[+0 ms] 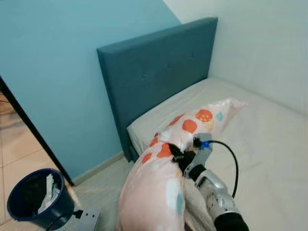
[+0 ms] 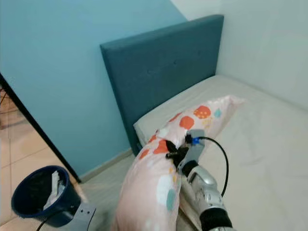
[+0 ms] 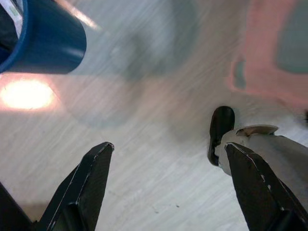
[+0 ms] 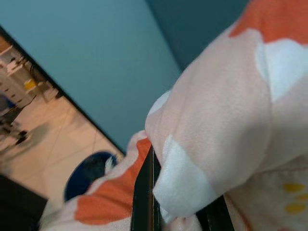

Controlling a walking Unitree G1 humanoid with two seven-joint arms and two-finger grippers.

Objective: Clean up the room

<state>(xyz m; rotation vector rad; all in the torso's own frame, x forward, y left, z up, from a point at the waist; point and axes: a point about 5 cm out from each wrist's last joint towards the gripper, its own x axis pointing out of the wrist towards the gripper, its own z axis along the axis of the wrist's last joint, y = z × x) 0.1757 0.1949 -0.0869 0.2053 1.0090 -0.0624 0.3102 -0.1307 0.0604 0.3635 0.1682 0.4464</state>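
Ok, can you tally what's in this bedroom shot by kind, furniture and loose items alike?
Pillows: 1, pink with orange spots, pinched by the right claw
Beds: 1, mattress with a teal headboard
Bins: 1, dark blue bin on the floor, with paper inside
Claws: 2, the left claw hanging open above the floor
Total: 5

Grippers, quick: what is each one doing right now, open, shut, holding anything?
Left gripper: open, holding nothing, hanging over the floor.
Right gripper: shut on the pink pillow, at the bed edge.
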